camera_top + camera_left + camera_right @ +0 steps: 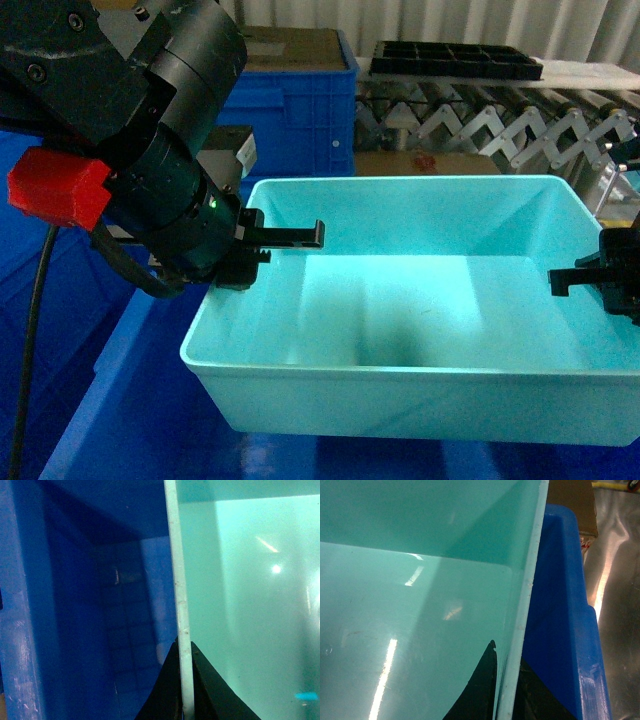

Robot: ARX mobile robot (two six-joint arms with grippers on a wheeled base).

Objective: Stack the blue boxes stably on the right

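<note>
A light turquoise open-top blue box fills the middle of the head view, held above a dark blue crate. My left gripper is shut on the box's left wall, one finger inside and one outside. In the left wrist view the pale rim runs between the black fingers of the left gripper. My right gripper is shut on the right wall. The right wrist view shows that gripper pinching the wall, with the box's inside to the left and the dark blue crate to the right.
Another dark blue crate stands behind the tub. A roller conveyor with a black tray runs at the back right, a cardboard box below it. Shiny metal flooring lies right of the crate.
</note>
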